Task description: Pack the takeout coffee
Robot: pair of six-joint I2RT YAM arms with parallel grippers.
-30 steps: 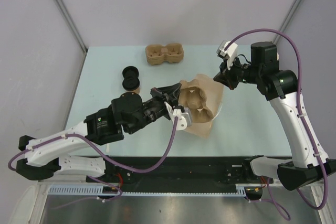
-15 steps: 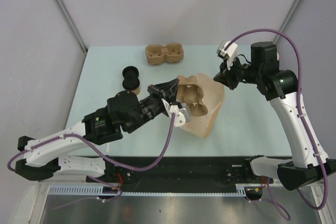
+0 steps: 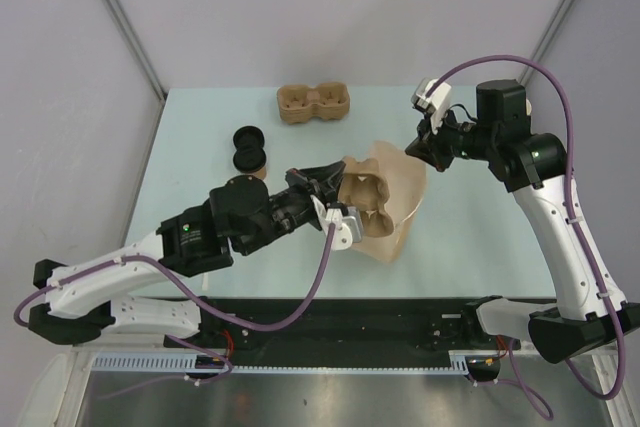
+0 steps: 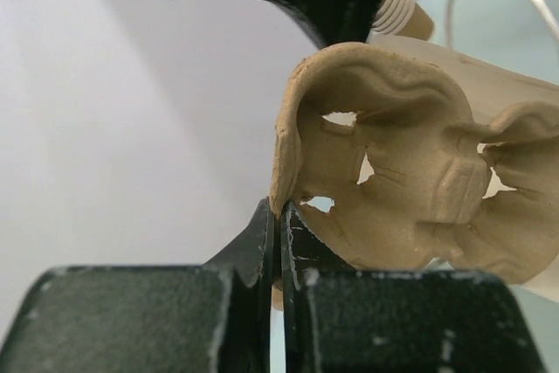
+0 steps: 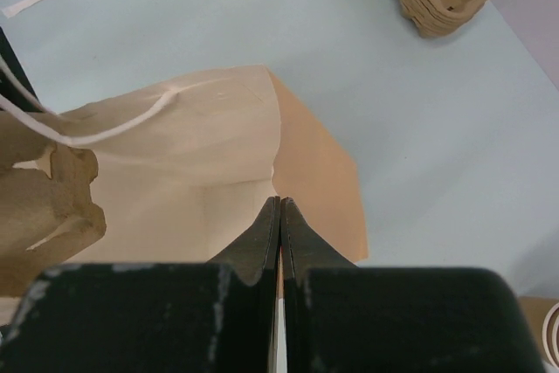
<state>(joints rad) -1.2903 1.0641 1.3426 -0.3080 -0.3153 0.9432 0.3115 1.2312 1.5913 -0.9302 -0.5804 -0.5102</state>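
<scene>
Tray [image 3: 368, 195] wobbled at bag [image 3: 405, 182] mouth, mid-loading; left gripper [image 4: 278, 212] pinches rim, right gripper [image 5: 279, 204] pinches bag; next push deeper.

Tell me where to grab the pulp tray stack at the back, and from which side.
Probably the thin outer rim of the pulp tray stack, coming down from above: it lies flat, wells up, so one finger can drop into a well and the other stay outside. The left gripper pinches a similar tray by its rim.

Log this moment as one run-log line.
left gripper: shut on brown pulp cup tray | right gripper: shut on tan paper bag | tray: at bag mouth
</scene>
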